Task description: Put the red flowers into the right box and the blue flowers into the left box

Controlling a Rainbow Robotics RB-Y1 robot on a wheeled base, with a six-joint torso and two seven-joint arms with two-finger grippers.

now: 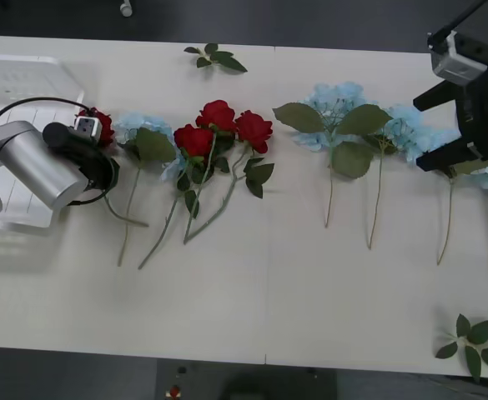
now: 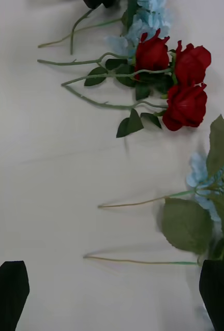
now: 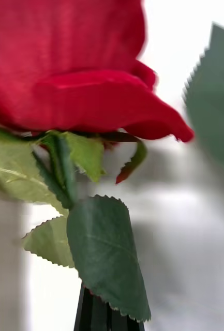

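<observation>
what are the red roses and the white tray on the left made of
Red roses: likely fabric petals, matte, with stiff serrated cloth-like leaves on thin plastic-looking stems, so artificial. White tray: probably plastic, smooth and slightly see-through with a moulded raised rim.

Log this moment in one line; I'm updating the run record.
left tool: shut on red rose, beside left box | right tool: open, above blue flowers | three roses on table

red rose [image 3: 65, 67], leaves, seemingly gripped
</observation>
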